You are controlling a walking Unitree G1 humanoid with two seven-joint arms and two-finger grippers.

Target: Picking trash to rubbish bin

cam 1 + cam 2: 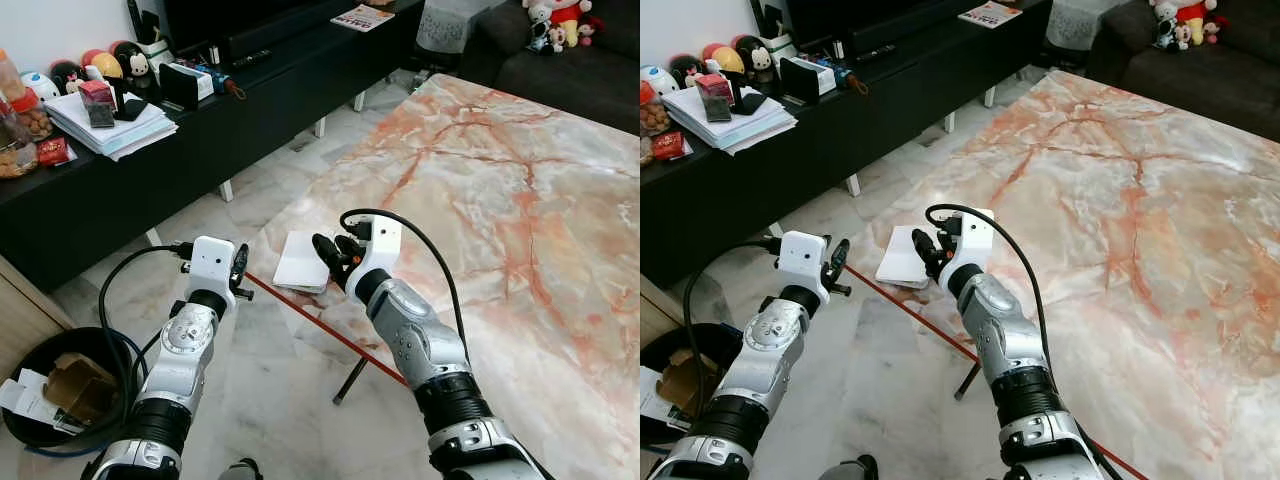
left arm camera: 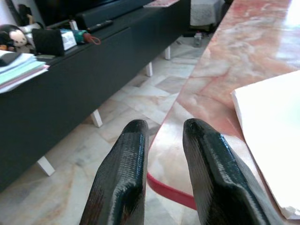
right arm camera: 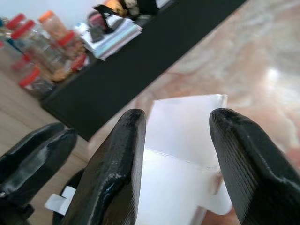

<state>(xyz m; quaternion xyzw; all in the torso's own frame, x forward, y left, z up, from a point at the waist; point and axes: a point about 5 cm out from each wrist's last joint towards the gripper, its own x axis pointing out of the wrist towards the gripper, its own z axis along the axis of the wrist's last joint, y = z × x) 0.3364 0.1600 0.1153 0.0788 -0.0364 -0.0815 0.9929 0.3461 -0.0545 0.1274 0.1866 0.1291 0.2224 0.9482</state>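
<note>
- Two silver arms of mine reach forward from the lower edge of the head views, the left over the tiled floor (image 1: 290,400), the right over the marble table (image 1: 520,200).
- My right gripper (image 1: 328,256) hovers at the table's near corner, its tip just above the white paper (image 1: 302,262); the right wrist view shows both black fingers (image 3: 117,164) spread wide apart, released, with the paper (image 3: 187,140) lying in the gap between them and nothing grasped.
- White paper: a flat folded sheet lying on the marble at the corner nearest the floor, one edge close to the red table rim (image 1: 320,330).
- My left gripper (image 1: 240,268) is held in the air beside the table corner, off the table and near the paper; in the left wrist view its fingers (image 2: 122,173) stand slightly parted with only a narrow gap, holding nothing, and the paper's edge (image 2: 272,140) lies beside them.
- Rubbish bin (image 1: 30,360): a round black bin on the floor at my far left, well apart from the paper, already containing cardboard (image 1: 75,385) and paper scraps.
- Black low cabinet (image 1: 150,170) beyond the floor carries a paper stack (image 1: 105,125), jars and small toys.
- Dark sofa (image 1: 570,60) stands behind the table's far end.
</note>
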